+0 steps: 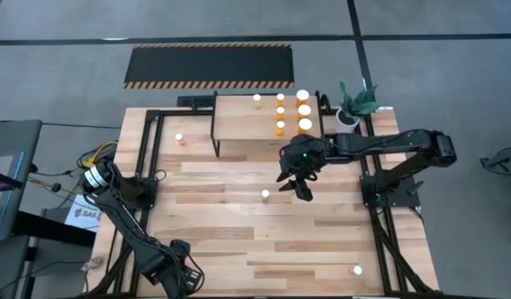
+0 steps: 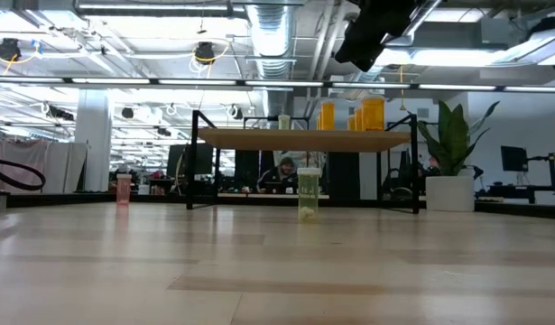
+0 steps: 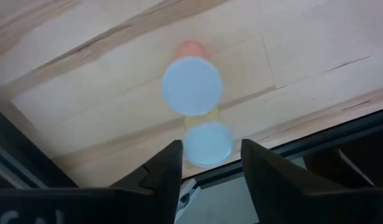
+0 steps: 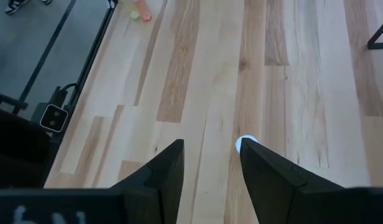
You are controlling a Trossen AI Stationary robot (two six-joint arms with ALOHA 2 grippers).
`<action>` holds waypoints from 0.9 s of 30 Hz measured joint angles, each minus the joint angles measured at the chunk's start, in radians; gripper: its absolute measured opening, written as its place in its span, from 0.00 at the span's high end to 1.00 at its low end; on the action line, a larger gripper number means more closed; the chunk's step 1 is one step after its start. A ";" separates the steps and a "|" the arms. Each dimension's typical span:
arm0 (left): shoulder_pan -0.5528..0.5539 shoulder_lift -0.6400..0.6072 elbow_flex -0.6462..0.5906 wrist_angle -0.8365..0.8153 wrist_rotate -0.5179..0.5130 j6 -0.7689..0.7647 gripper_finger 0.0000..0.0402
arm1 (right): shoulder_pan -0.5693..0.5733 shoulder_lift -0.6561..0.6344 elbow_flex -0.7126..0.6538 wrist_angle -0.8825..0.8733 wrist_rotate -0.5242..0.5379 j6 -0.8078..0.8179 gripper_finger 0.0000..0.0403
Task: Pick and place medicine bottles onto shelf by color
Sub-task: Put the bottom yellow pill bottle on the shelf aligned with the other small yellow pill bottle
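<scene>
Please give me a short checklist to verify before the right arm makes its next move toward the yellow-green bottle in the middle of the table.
1. right gripper open and empty: ok.
2. yellow-green bottle upright, standing alone on the table: ok.
3. Gripper centred over the bottle: not ok; it hangs beside it, high.
4. Free space on the shelf left of the orange bottles: ok.
5. left gripper away from the path, at the table's near edge: ok.

Bare tabletop point(image 1: 238, 224) surrounds one lone bottle point(image 1: 266, 194).
</scene>
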 joint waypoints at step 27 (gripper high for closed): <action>0.000 -0.001 0.000 -0.026 0.000 0.021 0.65 | 0.000 0.000 0.000 -0.006 0.000 0.003 0.56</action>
